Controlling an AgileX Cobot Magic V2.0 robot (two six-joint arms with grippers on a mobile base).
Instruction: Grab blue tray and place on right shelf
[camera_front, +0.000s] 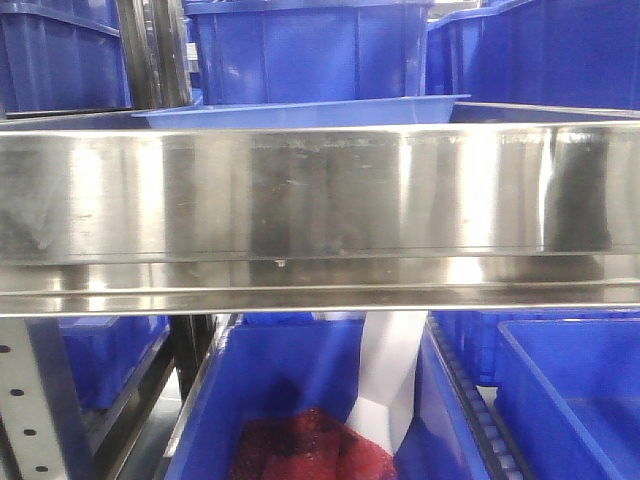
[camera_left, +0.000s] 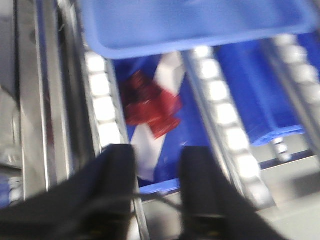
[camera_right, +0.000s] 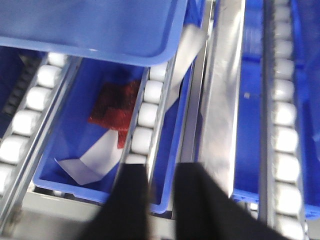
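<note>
The light-blue tray (camera_front: 300, 112) lies on top of the stainless-steel shelf (camera_front: 320, 200), and only its flared rim shows above the broad front rail. The tray fills the top of the left wrist view (camera_left: 190, 25) and of the right wrist view (camera_right: 95, 25). My left gripper (camera_left: 157, 160) is open and empty, below and in front of the tray, apart from it. My right gripper (camera_right: 161, 175) is open and empty too, also clear of the tray. Both wrist views are blurred. Neither gripper shows in the front view.
Deep blue bins (camera_front: 300, 45) stand behind the tray. Below the shelf, a blue bin (camera_right: 90, 150) holds a red mesh item (camera_right: 115, 105) and white paper. White roller tracks (camera_left: 102, 100) run beside it. A perforated upright (camera_front: 30, 400) stands at lower left.
</note>
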